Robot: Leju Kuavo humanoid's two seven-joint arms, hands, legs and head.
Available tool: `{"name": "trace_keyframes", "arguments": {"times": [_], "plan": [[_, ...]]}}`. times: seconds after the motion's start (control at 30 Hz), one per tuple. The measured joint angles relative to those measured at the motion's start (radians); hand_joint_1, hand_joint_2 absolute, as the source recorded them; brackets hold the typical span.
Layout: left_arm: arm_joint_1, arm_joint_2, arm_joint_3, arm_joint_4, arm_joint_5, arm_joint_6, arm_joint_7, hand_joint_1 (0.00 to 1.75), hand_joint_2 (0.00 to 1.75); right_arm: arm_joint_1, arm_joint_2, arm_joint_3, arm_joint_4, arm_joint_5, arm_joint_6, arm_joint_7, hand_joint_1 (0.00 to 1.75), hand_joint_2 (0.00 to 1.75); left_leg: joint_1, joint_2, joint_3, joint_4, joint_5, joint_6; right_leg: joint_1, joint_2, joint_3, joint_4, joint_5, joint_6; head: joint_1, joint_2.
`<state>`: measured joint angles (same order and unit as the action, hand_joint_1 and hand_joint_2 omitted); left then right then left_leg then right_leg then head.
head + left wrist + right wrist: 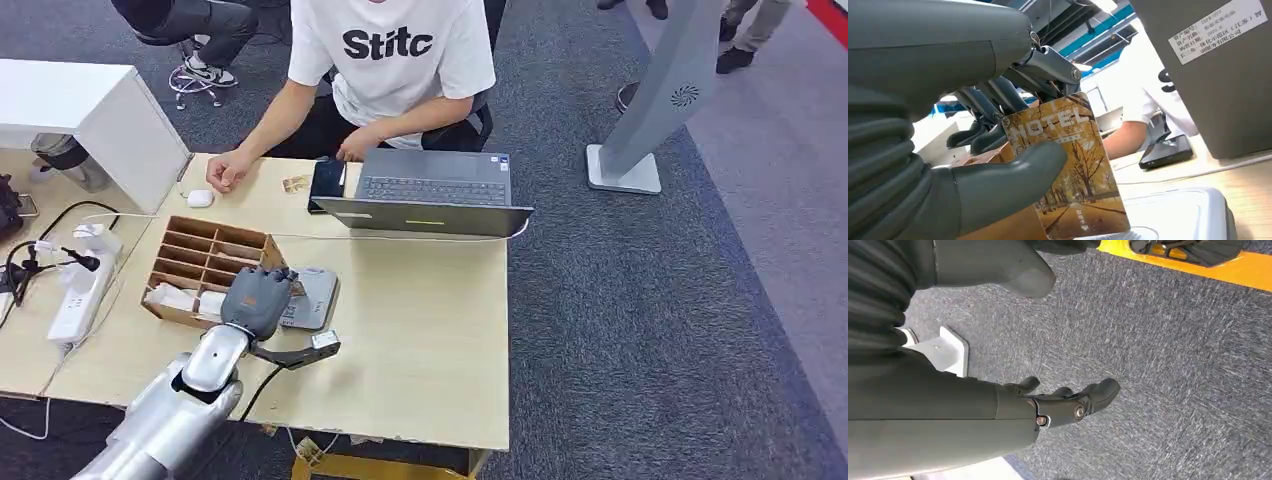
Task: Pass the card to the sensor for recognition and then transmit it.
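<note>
Wooden table (420,330) on grey carpet, person seated behind laptop (430,195). Left hand (258,300) over grey sensor (312,296), beside wooden organiser (205,262); thumb and fingers closed on hotel card (1070,165), held upright just above sensor (1178,210). Right hand (1068,405) hanging above carpet, loosely curled, holding nothing. Recommended: lower card flat and centred on sensor, keep grip firm, pause for reading.
</note>
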<state>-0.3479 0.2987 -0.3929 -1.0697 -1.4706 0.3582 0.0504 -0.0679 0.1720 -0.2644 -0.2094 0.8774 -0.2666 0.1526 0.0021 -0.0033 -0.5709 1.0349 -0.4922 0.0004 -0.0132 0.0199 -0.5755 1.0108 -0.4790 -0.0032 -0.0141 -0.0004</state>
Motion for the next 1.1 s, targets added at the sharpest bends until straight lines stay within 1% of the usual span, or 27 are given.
{"name": "trace_keyframes", "arguments": {"times": [0.5,0.8,0.97,1.1], "plan": [[0.009,-0.017,-0.003,0.014,0.019,0.016,-0.016,1.75,1.75,-0.002,0.003,-0.008,0.000,0.000,0.002,-0.006,0.00,1.75,0.000,-0.001,0.000,0.000,0.001,0.000,0.000,-0.001,0.001,0.000,0.000,0.000,0.000,0.000],[0.008,-0.017,-0.002,0.013,0.043,0.031,-0.019,1.75,1.75,-0.002,0.003,-0.011,0.000,0.003,0.000,-0.009,0.00,1.75,0.000,-0.001,0.001,0.000,0.001,0.000,0.000,-0.001,0.001,0.000,0.000,0.000,0.000,0.000],[0.009,-0.004,-0.001,-0.020,0.068,0.038,-0.023,1.75,1.75,-0.002,0.003,-0.016,0.000,0.008,-0.002,-0.010,0.00,1.75,0.000,-0.001,0.000,0.000,0.001,0.000,0.000,-0.001,0.001,0.000,0.000,0.000,0.000,0.000],[-0.001,0.013,0.018,-0.071,0.108,0.043,-0.026,1.75,1.75,-0.001,0.003,-0.021,0.000,0.013,-0.006,-0.011,0.00,1.75,0.000,-0.001,0.000,0.000,0.001,0.000,0.000,-0.001,0.000,0.000,0.000,0.000,0.000,0.000]]}}
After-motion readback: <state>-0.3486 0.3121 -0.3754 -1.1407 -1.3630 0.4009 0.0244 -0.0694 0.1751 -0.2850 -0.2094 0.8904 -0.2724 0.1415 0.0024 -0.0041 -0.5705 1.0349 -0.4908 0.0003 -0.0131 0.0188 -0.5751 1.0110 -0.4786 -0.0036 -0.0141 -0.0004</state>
